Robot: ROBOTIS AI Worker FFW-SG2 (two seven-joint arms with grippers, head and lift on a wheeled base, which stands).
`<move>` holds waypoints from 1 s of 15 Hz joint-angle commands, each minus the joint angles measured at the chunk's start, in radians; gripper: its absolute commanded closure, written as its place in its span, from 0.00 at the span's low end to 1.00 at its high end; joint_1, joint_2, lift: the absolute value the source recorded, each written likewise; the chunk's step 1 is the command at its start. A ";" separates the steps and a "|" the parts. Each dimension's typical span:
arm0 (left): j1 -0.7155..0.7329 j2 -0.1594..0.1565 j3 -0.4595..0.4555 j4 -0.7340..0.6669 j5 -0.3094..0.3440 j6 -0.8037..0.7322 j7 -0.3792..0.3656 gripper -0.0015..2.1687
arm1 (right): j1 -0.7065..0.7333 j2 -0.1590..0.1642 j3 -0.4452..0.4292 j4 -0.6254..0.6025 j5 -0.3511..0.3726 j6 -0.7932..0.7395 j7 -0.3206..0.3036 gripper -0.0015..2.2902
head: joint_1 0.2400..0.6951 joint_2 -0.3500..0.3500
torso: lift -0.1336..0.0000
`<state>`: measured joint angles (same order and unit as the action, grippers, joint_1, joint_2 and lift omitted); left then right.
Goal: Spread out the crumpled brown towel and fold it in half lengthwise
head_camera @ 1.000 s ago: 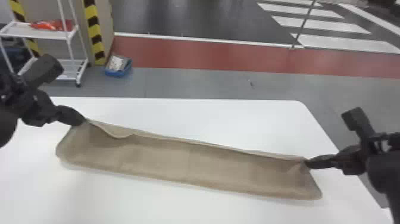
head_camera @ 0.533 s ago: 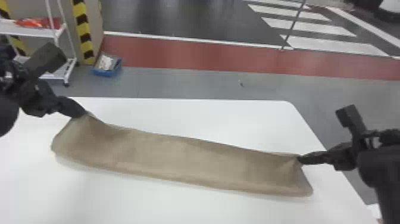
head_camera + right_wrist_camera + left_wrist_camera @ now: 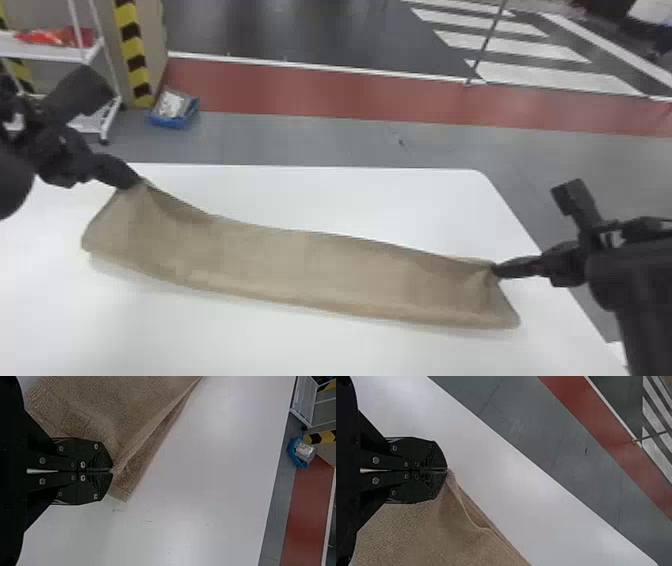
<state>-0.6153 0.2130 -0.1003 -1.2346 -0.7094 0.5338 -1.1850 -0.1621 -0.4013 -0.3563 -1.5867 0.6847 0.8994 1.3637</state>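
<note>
Pinching the brown cloth towel point(image 3: 310, 270) by its far edge, I have my black, flat-fingered left gripper point(image 3: 132, 184) closed on the left end and my matching right gripper point(image 3: 496, 270) closed on the right. The towel stretches between them in a long band over the smooth white surface point(image 3: 320, 195), two layers slightly parted.

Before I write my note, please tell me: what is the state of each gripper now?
Left gripper: closed, holding the brown towel at a corner.
Right gripper: closed, holding the towel at another corner.
</note>
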 commanded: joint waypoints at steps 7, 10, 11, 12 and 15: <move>-0.027 -0.004 -0.021 0.103 -0.024 -0.019 0.079 0.71 | 0.009 -0.002 -0.004 0.028 0.019 -0.020 0.003 0.71 | 1.00 0.18 | 0.07; -0.029 -0.006 -0.009 0.101 -0.009 -0.016 0.094 0.71 | 0.009 -0.001 -0.004 0.028 0.019 -0.020 0.003 0.71 | 1.00 0.18 | 0.07; -0.027 -0.006 -0.009 0.101 -0.004 -0.016 0.113 0.71 | 0.009 0.002 -0.006 0.028 0.018 -0.023 0.003 0.71 | 1.00 0.18 | 0.07; -0.026 -0.006 -0.009 0.101 -0.002 -0.016 0.125 0.71 | 0.009 0.002 -0.007 0.028 0.016 -0.020 0.003 0.71 | 1.00 0.18 | 0.07; 0.008 -0.006 0.004 0.073 0.031 -0.016 0.205 0.13 | 0.009 0.001 -0.010 0.028 0.016 -0.020 0.003 0.71 | 1.00 0.19 | 0.07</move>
<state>-0.6223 0.2068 -0.1019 -1.1462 -0.6942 0.5174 -0.9955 -0.1534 -0.3990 -0.3655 -1.5588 0.7011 0.8795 1.3637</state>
